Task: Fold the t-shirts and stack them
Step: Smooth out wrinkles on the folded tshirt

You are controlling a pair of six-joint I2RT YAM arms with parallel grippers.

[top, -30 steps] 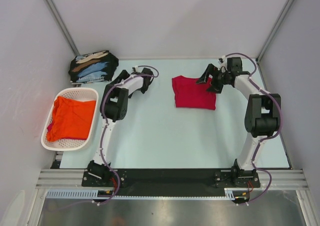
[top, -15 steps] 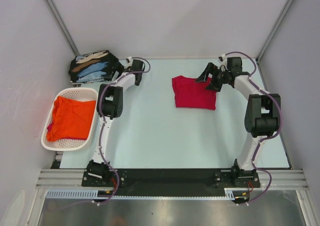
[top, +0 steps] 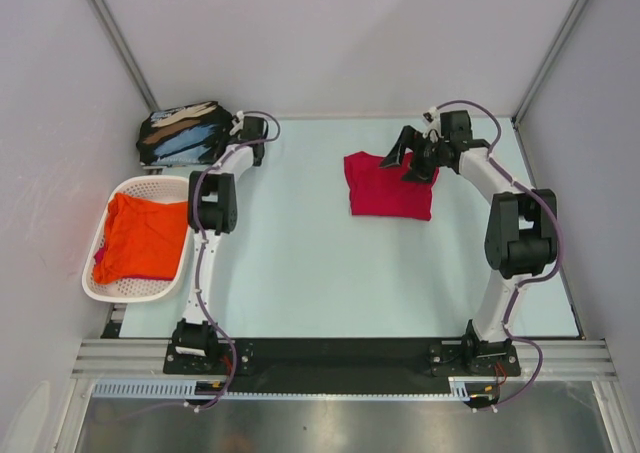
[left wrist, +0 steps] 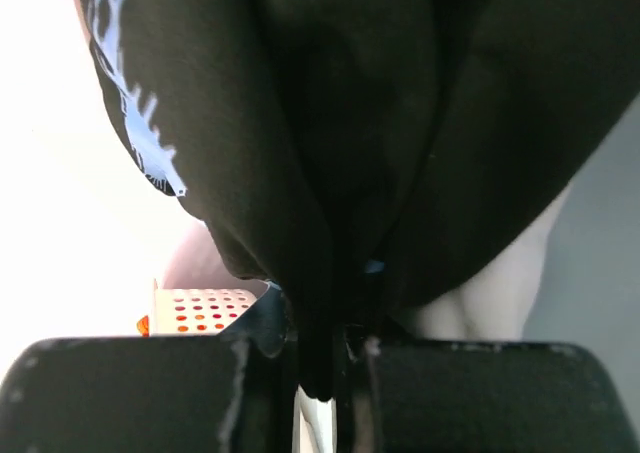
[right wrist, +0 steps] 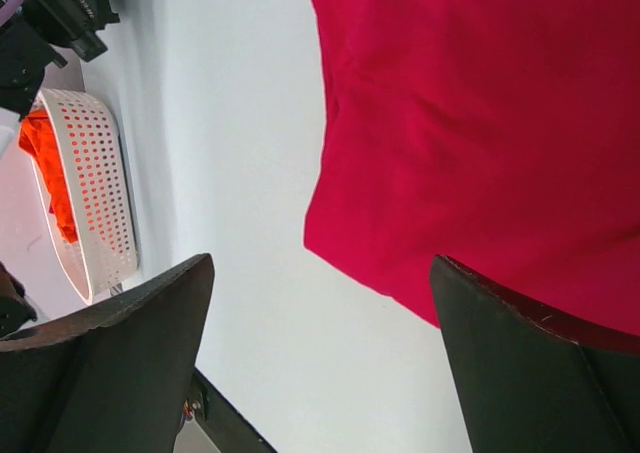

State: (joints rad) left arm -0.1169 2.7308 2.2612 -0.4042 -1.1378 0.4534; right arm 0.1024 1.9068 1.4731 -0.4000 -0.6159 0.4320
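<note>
At far left, left gripper [left wrist: 320, 343] clenched on edge of stacked black printed t-shirts [top: 185, 133], right gripper [top: 408, 159] spread wide over folded crimson t-shirt [top: 388, 191] far right, orange t-shirt [top: 145, 235] in white basket [top: 150, 184] left.

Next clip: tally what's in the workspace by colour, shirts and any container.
Red t-shirts: at least 2
Orange t-shirt: 1
Black printed t-shirt pile: 1 pile; the shirts in it cannot be counted
White perforated basket: 1
Total: at least 5, taking the pile as one
</note>
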